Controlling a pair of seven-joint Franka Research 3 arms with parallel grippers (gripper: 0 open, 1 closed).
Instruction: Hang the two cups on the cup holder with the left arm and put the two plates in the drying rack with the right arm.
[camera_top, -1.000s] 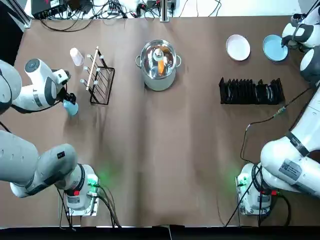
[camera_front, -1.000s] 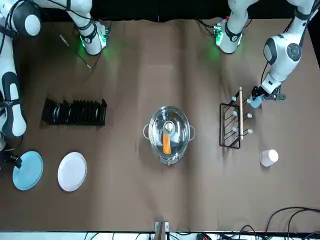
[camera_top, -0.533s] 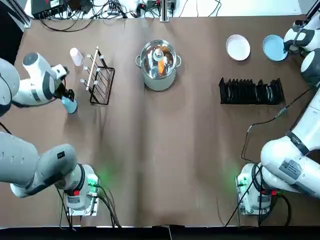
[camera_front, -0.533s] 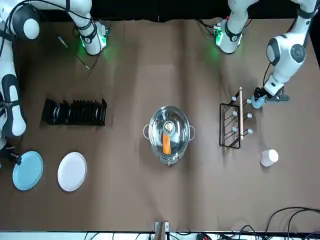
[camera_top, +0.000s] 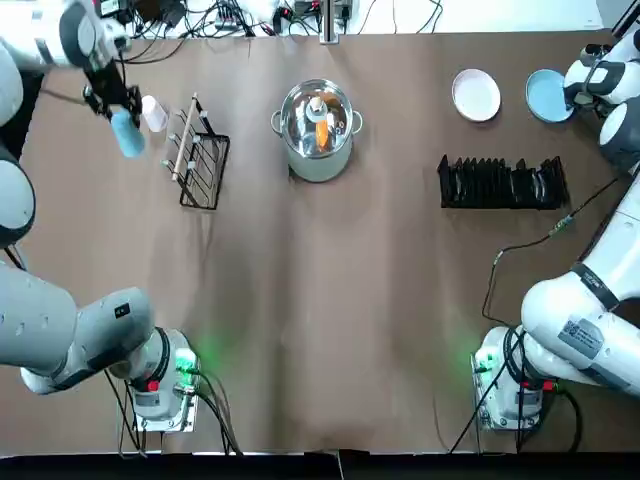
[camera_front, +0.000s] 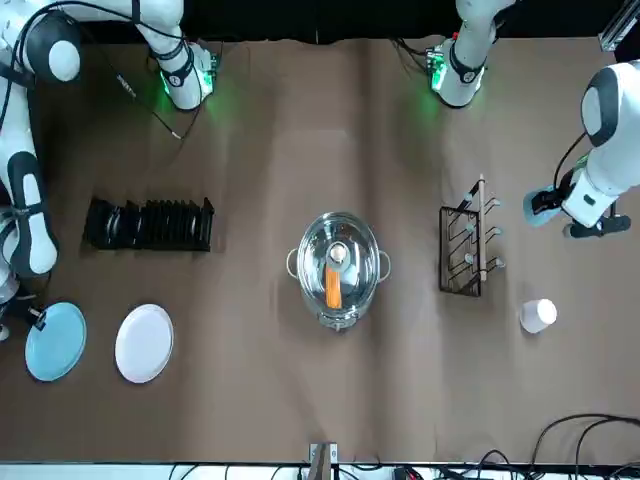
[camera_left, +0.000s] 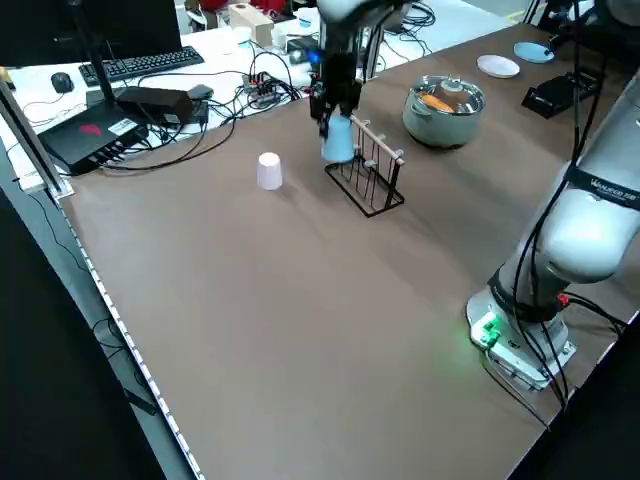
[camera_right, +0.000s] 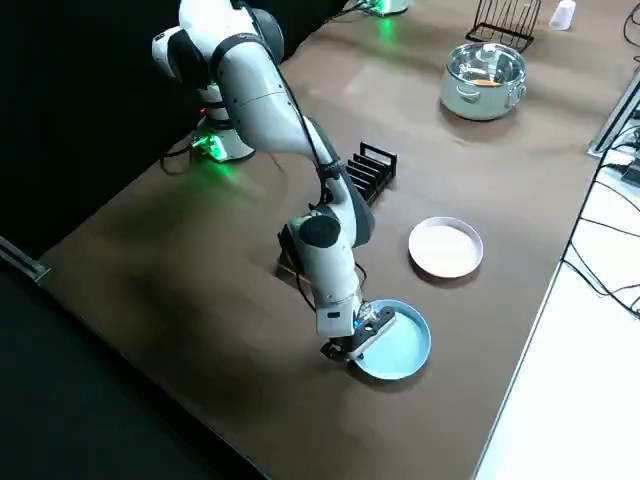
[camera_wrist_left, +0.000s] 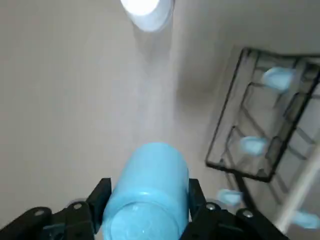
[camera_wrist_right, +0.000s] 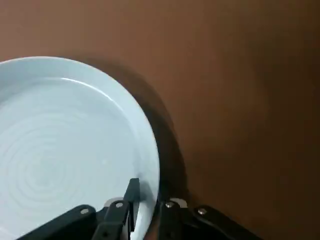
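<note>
My left gripper (camera_top: 116, 110) is shut on the light blue cup (camera_top: 127, 134), held in the air just left of the cup holder (camera_top: 201, 157). The left wrist view shows that cup (camera_wrist_left: 150, 170) between the fingers, beside the holder (camera_wrist_left: 265, 125). The white cup (camera_top: 153, 113) stands on the table beside the holder's far end. At the far right, my right gripper (camera_wrist_right: 146, 202) is closing over the rim of the light blue plate (camera_wrist_right: 60, 145), which lies flat. The white plate (camera_top: 476, 94) sits just left of it. The drying rack (camera_top: 502, 182) stands nearer than both plates.
A steel pot (camera_top: 317, 128) with food in it stands at the middle of the far side, between the holder and the plates. Cables lie behind the table's far edge, and a cable crosses the table near the right arm's base.
My left arm has lifted the light blue cup off the table and carried it toward the far side, beside the white cup. The right gripper has stayed at the blue plate's rim.
</note>
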